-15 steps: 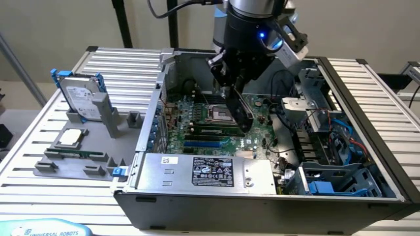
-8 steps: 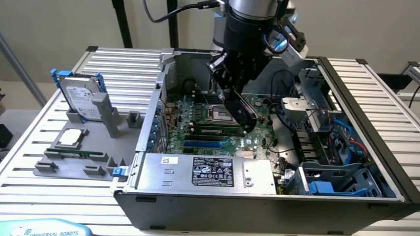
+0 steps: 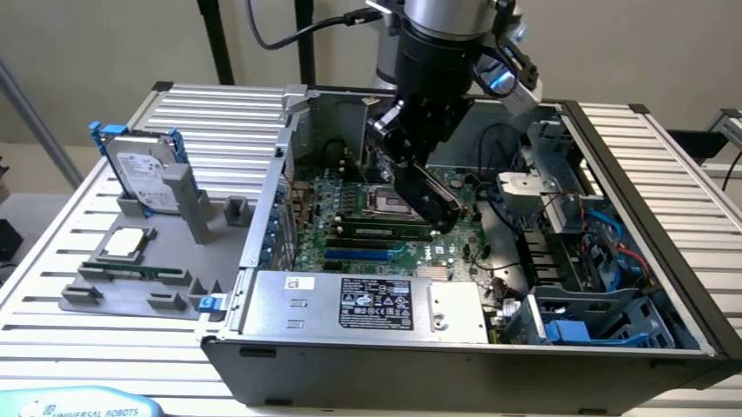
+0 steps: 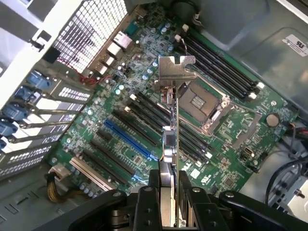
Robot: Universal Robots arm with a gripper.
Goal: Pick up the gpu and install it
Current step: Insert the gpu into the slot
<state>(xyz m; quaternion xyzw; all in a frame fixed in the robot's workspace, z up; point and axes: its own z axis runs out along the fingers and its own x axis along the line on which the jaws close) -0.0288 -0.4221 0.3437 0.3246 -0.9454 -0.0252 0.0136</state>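
Fingers (image 4: 144,208) of the black two-fingered tool (image 4: 169,199) are pressed against both faces of the gpu (image 4: 171,144), a flat black rectangular card with a green circuit-board edge. The wrist view sees the card edge-on, so the tool is clamped on it. The card runs away from the tool to its narrow silver metal bracket (image 4: 176,67) at the far end.

Beyond the card lies the green motherboard (image 4: 231,159) with its row of long slots. The long blue plastic slot (image 4: 127,139) is on one side of the card's line and the square silver processor socket (image 4: 199,103) on the other. In the exterior view the gpu (image 3: 429,204) hangs tilted inside the open grey metal computer case (image 3: 649,217). Its lower end is close above the board, near the black slots. Whether it touches cannot be told.

The pick-up looks done and the installing is in hand, with the card not yet seated. As I judge it, seating calls for bringing the card level, lining its lower edge up along one slot, and pointing the bracket at the rear openings of the case before any pressing down.

Farther off, on the slatted grey desk (image 3: 221,113) at the exterior view's left, a grey plastic holder (image 3: 174,287) carries a silver hard drive in a blue-handled frame (image 3: 145,169) and a small square silver chip (image 3: 125,243), both well apart from the tool.
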